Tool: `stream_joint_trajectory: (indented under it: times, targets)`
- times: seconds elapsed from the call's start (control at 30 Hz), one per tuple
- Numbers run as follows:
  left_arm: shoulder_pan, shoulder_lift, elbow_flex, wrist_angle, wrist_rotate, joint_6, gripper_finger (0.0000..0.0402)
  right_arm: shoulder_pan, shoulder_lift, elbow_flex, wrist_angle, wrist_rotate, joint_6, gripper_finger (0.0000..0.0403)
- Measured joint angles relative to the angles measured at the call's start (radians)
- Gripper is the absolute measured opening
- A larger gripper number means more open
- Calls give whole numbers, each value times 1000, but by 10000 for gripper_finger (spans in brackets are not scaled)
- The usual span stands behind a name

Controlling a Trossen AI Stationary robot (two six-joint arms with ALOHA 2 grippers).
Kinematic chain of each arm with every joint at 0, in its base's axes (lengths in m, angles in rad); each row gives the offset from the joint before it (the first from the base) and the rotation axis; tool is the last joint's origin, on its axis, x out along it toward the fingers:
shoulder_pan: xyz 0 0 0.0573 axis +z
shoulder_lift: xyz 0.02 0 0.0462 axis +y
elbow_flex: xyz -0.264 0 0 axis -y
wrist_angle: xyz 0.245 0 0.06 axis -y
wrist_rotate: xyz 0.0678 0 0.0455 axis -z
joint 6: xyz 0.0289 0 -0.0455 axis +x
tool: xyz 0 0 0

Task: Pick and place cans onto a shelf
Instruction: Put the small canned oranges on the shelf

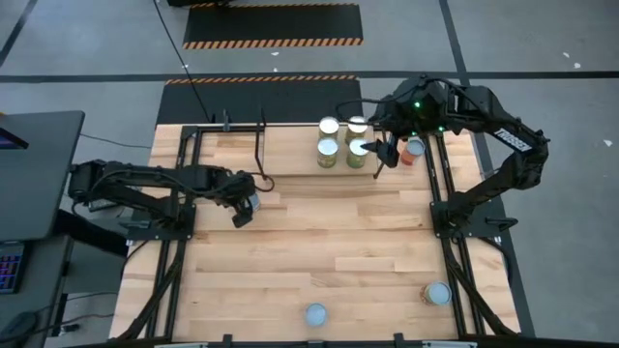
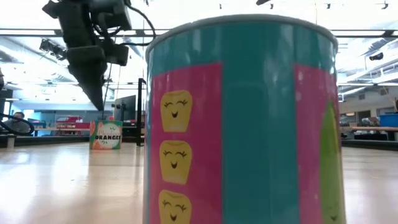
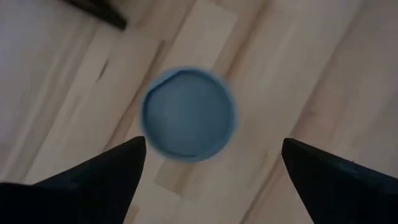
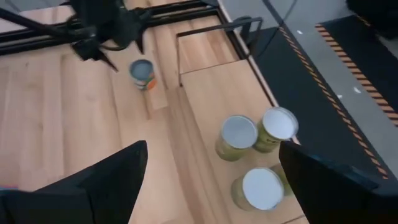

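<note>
The shelf (image 1: 290,155) lies at the table's far side, with a black wire frame at each end. Several cans (image 1: 343,137) stand upright on its right part; four of them show in the right wrist view (image 4: 237,132). My right gripper (image 1: 387,155) is open and empty above the shelf's right end. My left gripper (image 1: 242,208) is open and points down above a can (image 3: 188,113) that stands upright on the table in front of the shelf's left end. Its fingers stand on either side of the can, higher than its top, and touch nothing.
An orange-red can (image 1: 414,147) stands right of the shelf. Two more cans stand near the table's near edge: one (image 1: 315,314) at the middle, which fills the low view (image 2: 242,124), and one (image 1: 437,293) at the right. Bare tabletop lies between them and the shelf.
</note>
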Motion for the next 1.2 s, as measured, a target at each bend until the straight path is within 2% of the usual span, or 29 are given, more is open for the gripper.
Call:
stream_joint_trajectory:
  times: [0.3,0.47,0.6,0.97,1.07,1.2]
  targets:
    - [41,3,-24,29,-39,133,385,-57,1,0,15,-1,2,373]
    - [99,37,-25,79,30,156,385,-63,1,0,21,-1,4,373]
    - [114,87,-25,89,47,183,385,-63,1,0,21,-5,5,373]
    - [113,214,-25,151,66,144,384,-63,1,0,10,-38,6,373]
    - [108,228,-26,147,65,119,372,-62,1,0,-16,-38,6,373]
    - [93,230,-22,148,61,74,327,-62,1,0,-42,-38,1,373]
